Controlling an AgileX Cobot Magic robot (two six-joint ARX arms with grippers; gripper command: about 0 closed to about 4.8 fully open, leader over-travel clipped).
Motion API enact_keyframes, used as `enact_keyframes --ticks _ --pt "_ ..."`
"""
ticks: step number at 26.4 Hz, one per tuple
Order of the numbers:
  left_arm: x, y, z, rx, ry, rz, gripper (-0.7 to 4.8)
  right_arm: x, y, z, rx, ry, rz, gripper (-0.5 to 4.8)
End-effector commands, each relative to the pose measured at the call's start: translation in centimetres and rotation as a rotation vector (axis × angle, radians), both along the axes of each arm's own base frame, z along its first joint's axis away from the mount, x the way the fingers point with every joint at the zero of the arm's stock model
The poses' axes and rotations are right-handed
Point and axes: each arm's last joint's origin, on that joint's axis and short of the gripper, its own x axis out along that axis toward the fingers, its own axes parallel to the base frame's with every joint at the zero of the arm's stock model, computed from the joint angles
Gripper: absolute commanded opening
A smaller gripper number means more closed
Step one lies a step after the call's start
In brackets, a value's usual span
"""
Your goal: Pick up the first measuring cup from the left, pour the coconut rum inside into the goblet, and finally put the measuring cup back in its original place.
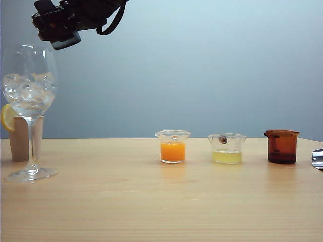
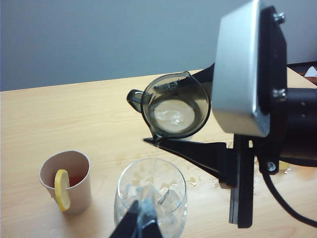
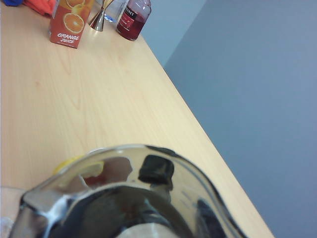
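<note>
The goblet point(image 1: 29, 85) stands at the table's left, its bowl holding ice cubes and clear liquid. High above it is my right gripper point(image 1: 63, 27), shut on the smoky grey-green measuring cup point(image 2: 176, 104). The cup is held nearly upright near the goblet's mouth point(image 2: 151, 191), one dark finger point(image 2: 188, 148) in front of it and the other behind it. A little clear coconut rum point(image 2: 173, 113) glints inside the cup. In the right wrist view the cup's rim point(image 3: 148, 148) fills the near field. My left gripper point(image 2: 140, 223) hangs off to the side of the goblet, shut and empty.
Three more cups stand in a row to the right: orange point(image 1: 173, 146), pale yellow point(image 1: 227, 148) and amber-brown point(image 1: 281, 146). A paper cup with a lemon slice point(image 2: 67, 181) sits behind the goblet. An orange juice carton point(image 3: 71, 22), a jigger point(image 3: 100, 17) and a red bottle point(image 3: 133, 14) stand far off.
</note>
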Motion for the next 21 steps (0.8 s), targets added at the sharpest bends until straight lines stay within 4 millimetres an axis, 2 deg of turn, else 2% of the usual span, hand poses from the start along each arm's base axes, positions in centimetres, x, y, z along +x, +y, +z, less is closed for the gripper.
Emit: enact_keyframes --ticks 1,21 --pt "-0.12 0.0 0.39 -0.002 -0.017 -0.004 -0.05 -0.11 -0.07 0.85 0.005 -0.068 0.003 -0.01" --pt "-0.11 0.0 0.38 -0.001 -0.017 -0.004 -0.05 -0.81 0.61 0.62 -0.078 -0.174 0.018 0.0"
